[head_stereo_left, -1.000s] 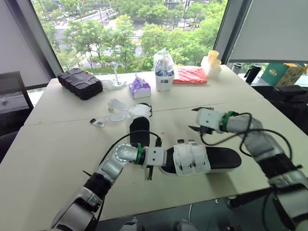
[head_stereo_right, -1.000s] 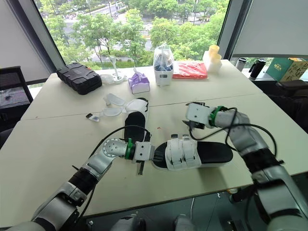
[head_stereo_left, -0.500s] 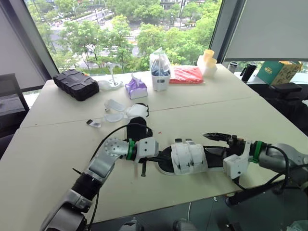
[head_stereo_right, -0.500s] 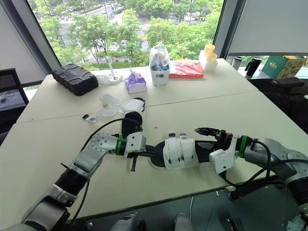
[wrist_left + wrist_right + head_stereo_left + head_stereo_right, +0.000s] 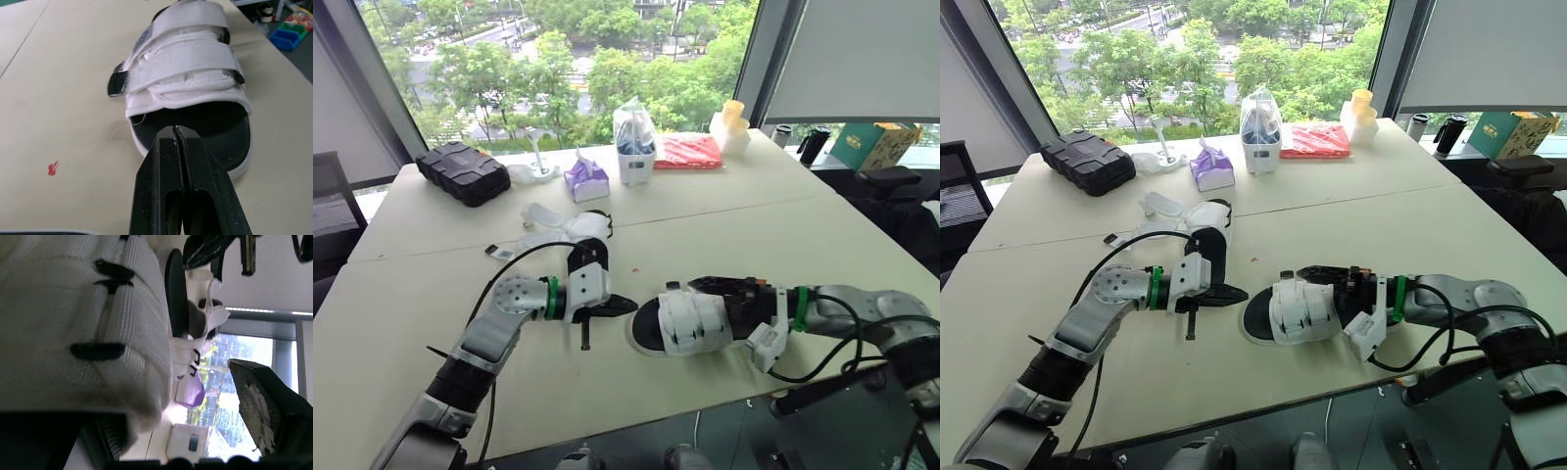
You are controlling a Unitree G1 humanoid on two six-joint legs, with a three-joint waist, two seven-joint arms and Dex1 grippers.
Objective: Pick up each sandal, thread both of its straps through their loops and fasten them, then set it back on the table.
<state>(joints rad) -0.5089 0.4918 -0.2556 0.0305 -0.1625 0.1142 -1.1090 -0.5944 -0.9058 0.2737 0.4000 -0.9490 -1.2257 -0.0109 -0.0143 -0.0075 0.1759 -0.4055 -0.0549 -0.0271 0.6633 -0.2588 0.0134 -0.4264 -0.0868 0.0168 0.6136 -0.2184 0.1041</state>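
My near sandal [image 5: 690,321], black-soled with two white straps closed across it, lies flat at near centre, while the second sandal [image 5: 590,230] lies farther off, to its left.

— What's different with the left gripper [image 5: 628,305]?
— A second ago it sat right against the toe of the sandal [image 5: 690,323]. It has since risen a little, and its closed fingertips are still right at the toe.
— And the right gripper [image 5: 705,287]?
— It moved more. It was raised beyond the heel, then swung round to the heel end, and it has now slid in low along the footbed. Its spread fingers reach the straps [image 5: 693,315], where before they were well apart from them
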